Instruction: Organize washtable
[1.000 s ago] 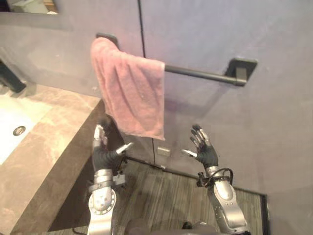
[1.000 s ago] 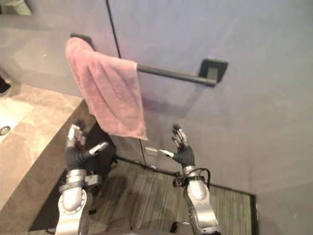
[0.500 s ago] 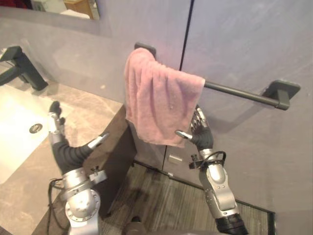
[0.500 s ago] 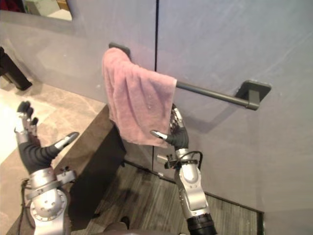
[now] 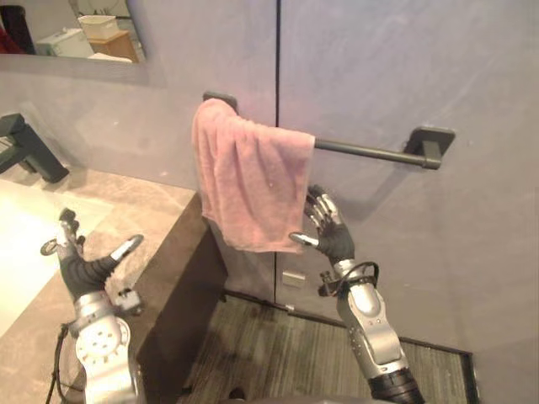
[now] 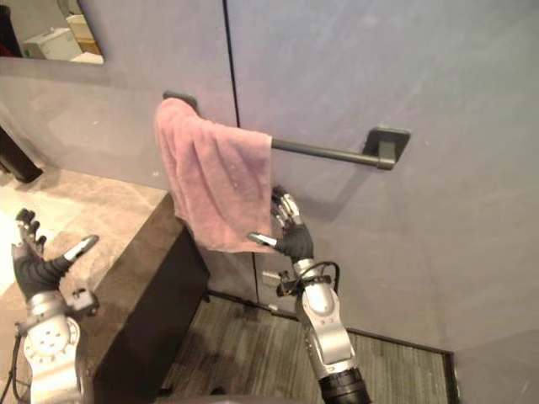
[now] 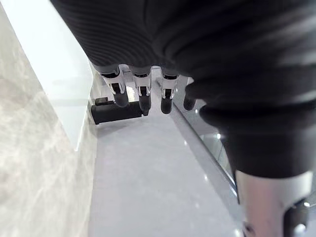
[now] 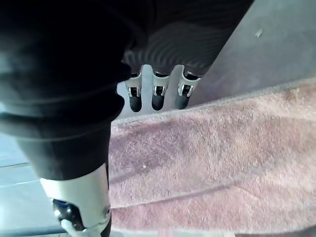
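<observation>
A pink towel (image 5: 248,181) hangs folded over the left end of a dark wall rail (image 5: 370,152). My right hand (image 5: 330,233) is open beside the towel's lower right corner, fingers straight behind its edge and thumb out in front; in the right wrist view the towel (image 8: 217,163) lies close past the fingers (image 8: 157,94). My left hand (image 5: 82,268) is open above the marble washtable (image 5: 143,215), fingers spread and holding nothing. In the left wrist view its fingers (image 7: 143,94) point toward a dark tap (image 7: 116,111).
A white sink basin (image 5: 21,244) is set in the counter at the left, with a dark tap (image 5: 25,151) behind it. A mirror (image 5: 67,38) hangs above. The counter's dark side panel (image 5: 189,295) drops to a striped floor (image 5: 278,353).
The camera has swung about. My left hand has moved left over the counter. My right hand has moved up to the towel's lower right corner.
</observation>
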Available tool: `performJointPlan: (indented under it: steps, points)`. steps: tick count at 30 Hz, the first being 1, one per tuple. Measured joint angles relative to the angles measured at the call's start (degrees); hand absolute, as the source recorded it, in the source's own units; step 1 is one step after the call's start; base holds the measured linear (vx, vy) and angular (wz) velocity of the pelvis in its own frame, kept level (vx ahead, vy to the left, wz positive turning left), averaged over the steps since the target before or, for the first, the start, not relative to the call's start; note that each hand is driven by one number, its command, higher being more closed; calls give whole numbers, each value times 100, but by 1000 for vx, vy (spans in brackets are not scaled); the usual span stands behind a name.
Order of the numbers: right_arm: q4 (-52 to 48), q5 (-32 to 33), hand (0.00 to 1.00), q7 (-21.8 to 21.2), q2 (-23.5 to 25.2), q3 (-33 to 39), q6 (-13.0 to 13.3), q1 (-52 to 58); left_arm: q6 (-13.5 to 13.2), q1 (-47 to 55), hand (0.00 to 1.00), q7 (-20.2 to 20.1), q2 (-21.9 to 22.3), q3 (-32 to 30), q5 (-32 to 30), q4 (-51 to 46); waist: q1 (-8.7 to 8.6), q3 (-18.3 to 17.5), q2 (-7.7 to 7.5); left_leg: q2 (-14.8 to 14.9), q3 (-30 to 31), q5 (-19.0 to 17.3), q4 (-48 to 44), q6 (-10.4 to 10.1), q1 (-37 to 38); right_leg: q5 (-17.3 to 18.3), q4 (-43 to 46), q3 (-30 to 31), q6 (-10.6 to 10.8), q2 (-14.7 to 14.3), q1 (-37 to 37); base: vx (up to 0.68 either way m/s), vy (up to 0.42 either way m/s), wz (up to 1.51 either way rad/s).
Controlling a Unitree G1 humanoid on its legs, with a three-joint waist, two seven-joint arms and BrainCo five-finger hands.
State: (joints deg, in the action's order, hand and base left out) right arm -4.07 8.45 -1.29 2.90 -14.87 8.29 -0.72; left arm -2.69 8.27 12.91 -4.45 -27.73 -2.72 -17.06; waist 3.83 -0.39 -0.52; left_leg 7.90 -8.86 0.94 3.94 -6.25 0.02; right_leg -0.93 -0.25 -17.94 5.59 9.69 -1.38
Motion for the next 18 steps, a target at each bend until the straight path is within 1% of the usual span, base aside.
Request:
performJointPlan:
  steps: [2, 6, 9, 10, 12, 13, 16, 18]
  points:
    - [-35, 0, 0, 9, -6, -95, 0, -5, -2, -177, 0, 7, -94, 0, 105, 13, 7, 12, 28, 11, -39, 29, 14, 3, -93, 0, -1, 0, 0, -9, 104, -85, -7, -2]
    - [-281, 5, 0, 64, -37, -161, 11, -20, -7, -694, 0, -7, -538, 9, 452, 336, 9, 48, 114, 31, 9, 203, 24, -40, -418, -22, 45, -86, 10, -58, 450, -51, -7, 7]
    - [-299, 46, 0, 155, -72, -193, 11, -180, -35, -991, 0, -12, -797, 34, 709, 446, 15, 61, 131, 54, 22, 282, -25, -50, -673, -22, 135, -84, 9, -61, 705, -12, 0, 4]
    - [-303, 59, 0, 206, -73, -195, 16, -330, -90, -1221, 0, -37, -1021, 94, 956, 612, 13, 81, 137, 61, 40, 289, -86, -52, -834, -27, 178, -79, 1, -61, 853, 0, 0, 0]
    - [-304, 69, 0, 241, -73, -199, 21, -470, -149, -1444, 0, -45, -1286, 198, 1229, 816, 14, 105, 149, 65, 49, 295, -97, -55, -929, -27, 213, -75, 1, -59, 958, 0, 0, 0]
    - [-304, 118, 0, 252, -73, -202, 24, -544, -177, -1556, 0, -130, -1505, 318, 1495, 908, 12, 137, 157, 65, 52, 298, -97, -53, -962, -27, 213, -75, 0, -58, 990, 0, 0, 0]
    - [-305, 130, 0, 264, -73, -240, 28, -654, -250, -1723, 0, -358, -1881, 540, 1992, 1006, 15, 183, 186, 63, 54, 298, -97, -53, -1041, -24, 238, -63, -2, -56, 1081, 0, 0, 0]
    - [-310, 217, 0, 267, -87, -292, 35, -693, -278, -1898, 0, -496, -1993, 611, 2186, 1102, 19, 301, 225, 60, 54, 299, -98, -53, -1053, -21, 261, -57, -7, -57, 1103, 0, 0, 0]
